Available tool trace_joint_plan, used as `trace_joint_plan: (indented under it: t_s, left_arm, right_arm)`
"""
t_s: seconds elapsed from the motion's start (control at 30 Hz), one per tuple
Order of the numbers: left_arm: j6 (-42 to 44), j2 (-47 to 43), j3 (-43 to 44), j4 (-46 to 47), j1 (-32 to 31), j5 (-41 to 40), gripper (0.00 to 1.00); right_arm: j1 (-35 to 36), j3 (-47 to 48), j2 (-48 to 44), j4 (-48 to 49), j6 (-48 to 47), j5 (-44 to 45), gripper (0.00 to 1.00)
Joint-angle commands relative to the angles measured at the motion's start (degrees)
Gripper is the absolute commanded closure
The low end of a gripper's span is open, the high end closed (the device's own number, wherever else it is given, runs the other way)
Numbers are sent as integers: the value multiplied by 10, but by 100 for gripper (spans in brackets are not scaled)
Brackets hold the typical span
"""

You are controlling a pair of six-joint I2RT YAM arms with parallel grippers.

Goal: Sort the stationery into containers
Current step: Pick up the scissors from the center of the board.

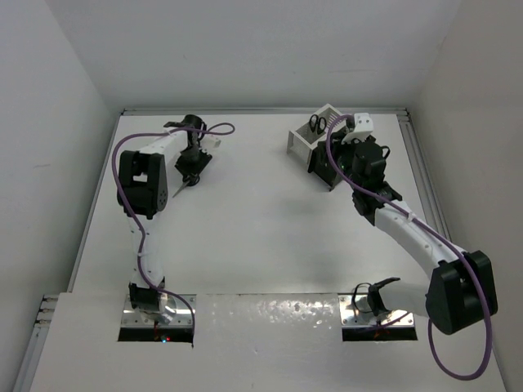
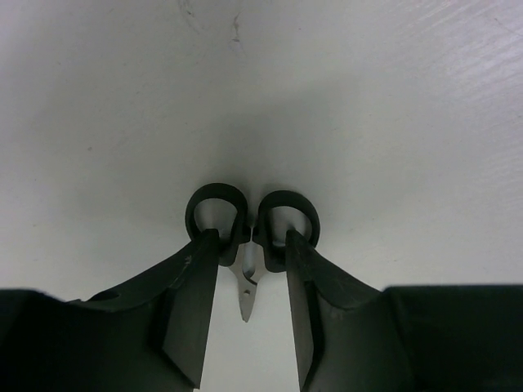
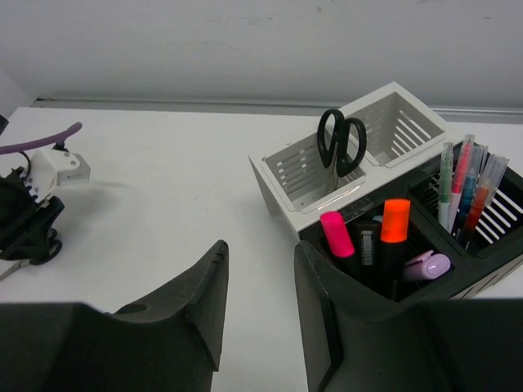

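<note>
Small black-handled scissors lie on the white table under my left gripper, blades pointing back between the fingers. The jaws are parted, their tips over the two handle loops; contact cannot be judged. That gripper is at the far left of the table. A second pair of scissors stands in the white container. The joined black container holds pink, orange and purple highlighters, and thin pens. My right gripper is open and empty just in front of the black box.
The containers stand at the far right near the back wall, partly under the right arm. The left arm's purple cable loops beside it. Side walls close in the table.
</note>
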Motion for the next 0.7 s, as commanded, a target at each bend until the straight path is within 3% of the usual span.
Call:
trace_joint_plan:
  t_s: [0.0,0.17,0.23,0.67]
  left_arm:
    - [-19,38,-9,-20,7,-4,64]
    - [-14,33,-19,9,8,20,89]
    - [-9,36,-23,17,7,35,95]
    - [8,12,-39,43,8,72,100]
  right_arm:
    - [4,-2,-18,21,-5,9,63]
    - [3,-9,-27,25,-8,16,62]
    - [3,-10,-30,25,-10,19,62]
    - [3,-10,-42,15,-20,25,62]
